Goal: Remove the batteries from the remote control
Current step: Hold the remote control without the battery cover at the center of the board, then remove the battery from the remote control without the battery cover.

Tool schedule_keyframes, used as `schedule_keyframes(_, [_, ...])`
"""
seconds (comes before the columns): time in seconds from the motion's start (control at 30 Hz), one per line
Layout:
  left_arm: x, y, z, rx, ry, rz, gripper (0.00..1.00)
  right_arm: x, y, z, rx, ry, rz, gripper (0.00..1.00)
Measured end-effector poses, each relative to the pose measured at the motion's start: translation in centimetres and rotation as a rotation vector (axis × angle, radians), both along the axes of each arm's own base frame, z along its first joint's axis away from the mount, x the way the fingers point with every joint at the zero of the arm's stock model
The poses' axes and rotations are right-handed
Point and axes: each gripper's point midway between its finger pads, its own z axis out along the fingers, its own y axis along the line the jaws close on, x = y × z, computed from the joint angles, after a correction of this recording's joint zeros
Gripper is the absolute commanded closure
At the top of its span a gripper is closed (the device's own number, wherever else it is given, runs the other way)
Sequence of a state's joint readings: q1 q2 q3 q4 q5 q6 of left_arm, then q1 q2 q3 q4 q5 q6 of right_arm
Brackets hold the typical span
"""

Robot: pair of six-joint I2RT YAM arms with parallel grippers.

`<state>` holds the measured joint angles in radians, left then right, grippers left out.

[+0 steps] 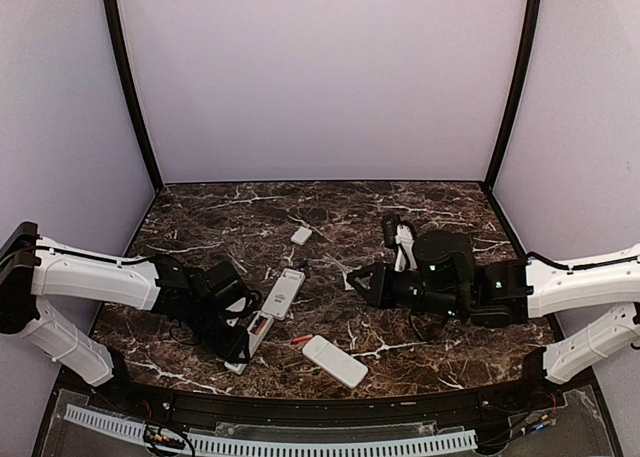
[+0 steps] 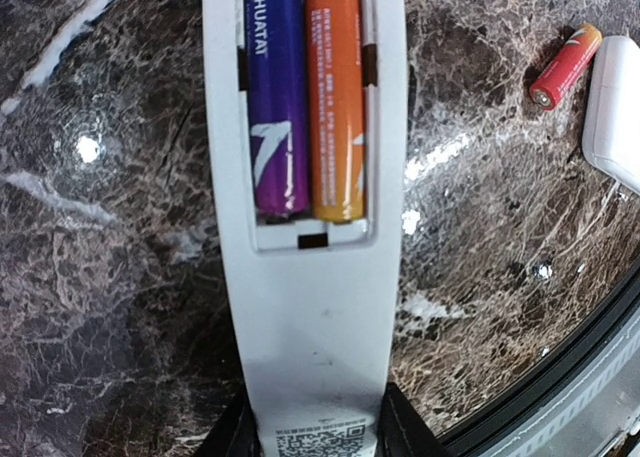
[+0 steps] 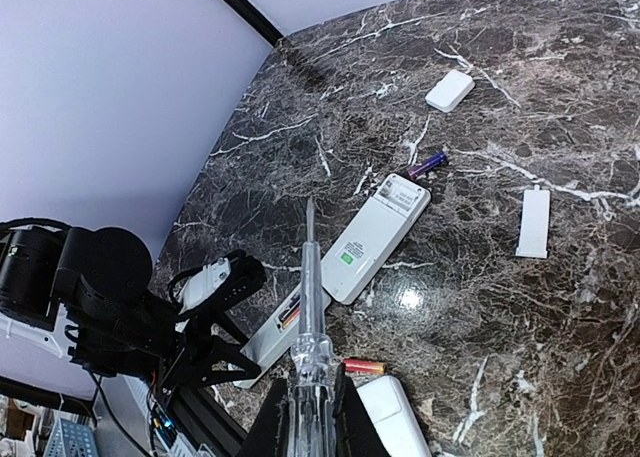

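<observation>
Batteries (image 2: 305, 107) in remote (image 2: 312, 317), just ahead of left hand (image 2: 315, 435).

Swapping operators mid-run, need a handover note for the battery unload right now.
Left claw: fingers against both sides of the open remote.
Right claw: shut on a thin tool.
Done: red cell and loose purple cell lie on the table.
Left: seated purple cell and orange cell sit in the open remote's bay; pull both.
Middle remote and near remote: can't tell if emptied.
</observation>
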<state>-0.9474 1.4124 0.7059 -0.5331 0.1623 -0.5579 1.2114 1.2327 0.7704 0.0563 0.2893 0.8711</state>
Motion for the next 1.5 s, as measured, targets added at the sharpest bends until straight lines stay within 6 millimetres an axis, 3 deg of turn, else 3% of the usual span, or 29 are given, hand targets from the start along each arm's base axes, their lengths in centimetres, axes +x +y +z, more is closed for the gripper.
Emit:
schedule_keyframes(0.13, [0.1, -0.3, 0.3, -0.005, -0.01, -0.047, 0.79, 0.2, -1.3, 0.5, -0.022, -0.009, -0.006, 1.0])
schedule_keyframes(0.27, [0.3, -2.5, 1.5, -0.065, -0.016, -0.153, 0.82, 0.6, -2.5, 0.5, -0.058, -0.013, 0.008, 1.0])
schedule_keyframes(0.47, [2.1, -5.9, 3.2, -0.12, -0.073, -0.309, 0.85, -0.3, -3.8, -1.8, -0.2, 0.008, 0.097, 1.0])
schedule_keyframes(0.77, [3.4, -7.4, 1.8, -0.077, -0.097, -0.477, 0.86, -2.1, -5.1, -3.7, -0.383, 0.007, 0.235, 1.0])
schedule_keyframes(1.0, [4.5, -7.9, 1.8, -0.048, -0.147, -0.557, 0.86, -1.9, -4.4, -3.9, -0.491, -0.033, 0.306, 1.0])
schedule_keyframes(1.5, [5.2, -7.4, 0.6, 0.011, -0.165, -0.596, 0.87, -1.3, -1.1, -8.3, -0.67, -0.02, 0.408, 1.0])
